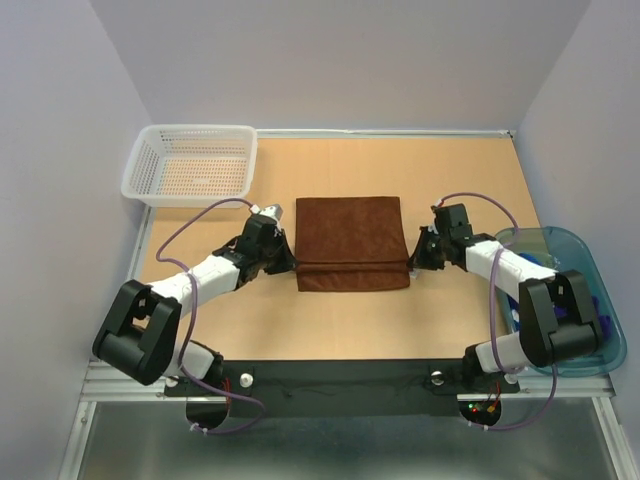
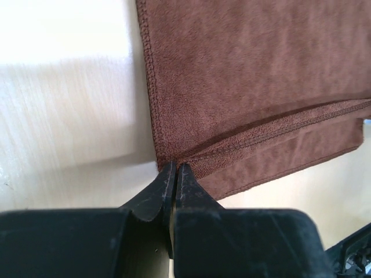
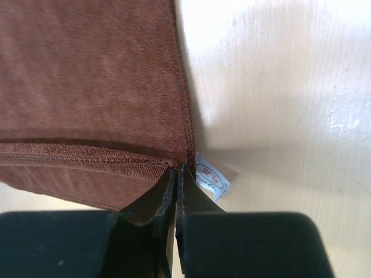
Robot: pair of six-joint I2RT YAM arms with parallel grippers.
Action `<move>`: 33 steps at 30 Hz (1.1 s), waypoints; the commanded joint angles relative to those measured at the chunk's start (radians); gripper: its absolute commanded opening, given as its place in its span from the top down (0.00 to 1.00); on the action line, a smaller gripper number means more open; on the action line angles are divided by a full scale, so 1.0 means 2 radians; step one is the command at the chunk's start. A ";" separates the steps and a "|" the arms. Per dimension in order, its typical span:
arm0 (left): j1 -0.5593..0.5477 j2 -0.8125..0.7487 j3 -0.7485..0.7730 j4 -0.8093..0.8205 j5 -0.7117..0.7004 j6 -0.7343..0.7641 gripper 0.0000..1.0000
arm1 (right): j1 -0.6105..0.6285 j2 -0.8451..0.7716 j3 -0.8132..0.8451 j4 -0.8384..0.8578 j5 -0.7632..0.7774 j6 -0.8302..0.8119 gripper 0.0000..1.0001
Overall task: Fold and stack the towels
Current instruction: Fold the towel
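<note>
We see a left arm point(image 1: 205, 272) and a right arm point(image 1: 500, 264), each white with bulky black joints point(image 1: 140, 330). Lavender cables point(image 1: 178, 225) loop along both. The left gripper point(image 2: 175, 168) and right gripper point(image 3: 176, 169) have black, tapered fingers point(image 2: 152, 197). Tiny red and green lights point(image 1: 487, 407) glow below the right arm.

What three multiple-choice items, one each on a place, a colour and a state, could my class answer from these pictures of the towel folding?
1. Where does the white basket stand?
A) at the far left corner of the table
B) at its near right corner
C) in its middle

2. What colour is the towel spread on the table?
A) yellow
B) rust-brown
C) white

3. How does the left pincer stand?
A) wide open above the basket
B) shut on the towel's edge
C) holding a cup

Answers: 1 A, the top view shows it far left. 2 B, every view shows brown cloth. 3 B, its wrist view shows the tips together at the hem.
</note>
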 commanded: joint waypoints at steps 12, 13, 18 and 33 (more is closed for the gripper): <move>-0.007 -0.084 0.049 -0.068 -0.029 -0.004 1.00 | -0.006 -0.121 0.038 -0.020 0.005 0.010 0.99; -0.008 -0.087 0.044 -0.064 -0.029 -0.004 1.00 | -0.006 -0.132 0.032 -0.020 0.001 0.013 1.00; -0.010 -0.061 0.016 -0.046 -0.018 -0.004 1.00 | -0.006 -0.123 -0.001 -0.019 0.003 0.020 0.99; -0.031 -0.008 -0.012 -0.014 -0.005 -0.017 0.93 | -0.006 -0.050 -0.031 0.001 -0.008 0.002 0.92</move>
